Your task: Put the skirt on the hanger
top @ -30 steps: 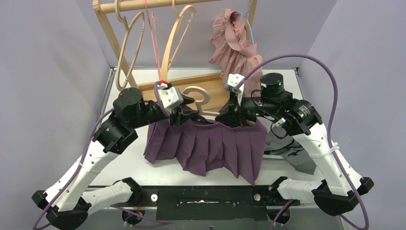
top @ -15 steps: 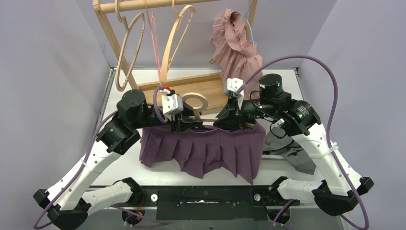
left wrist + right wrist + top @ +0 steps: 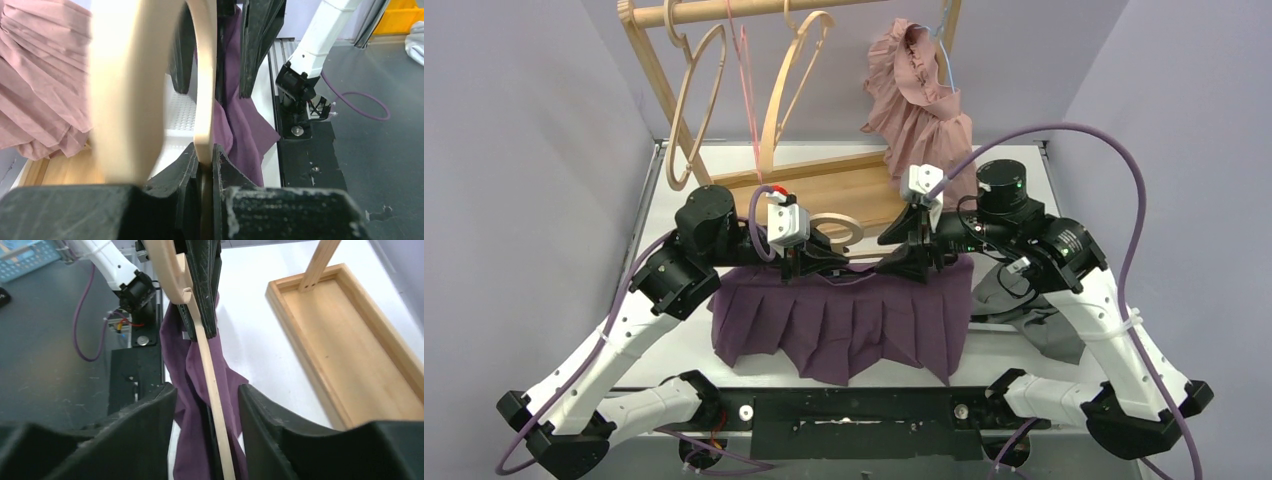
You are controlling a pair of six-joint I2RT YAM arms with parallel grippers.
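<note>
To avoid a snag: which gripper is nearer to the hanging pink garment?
Right. The right gripper is in front of the pink garment; the left gripper is farther, to its left, holding the hanger.

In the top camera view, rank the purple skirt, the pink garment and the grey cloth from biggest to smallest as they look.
1. purple skirt
2. pink garment
3. grey cloth; the right arm covers part of it, so second and third place are unsure.

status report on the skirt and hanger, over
Left pincer shut on hanger. Right pincer open around hanger and skirt. Skirt hanging below hanger. Nothing seen blocking.
</note>
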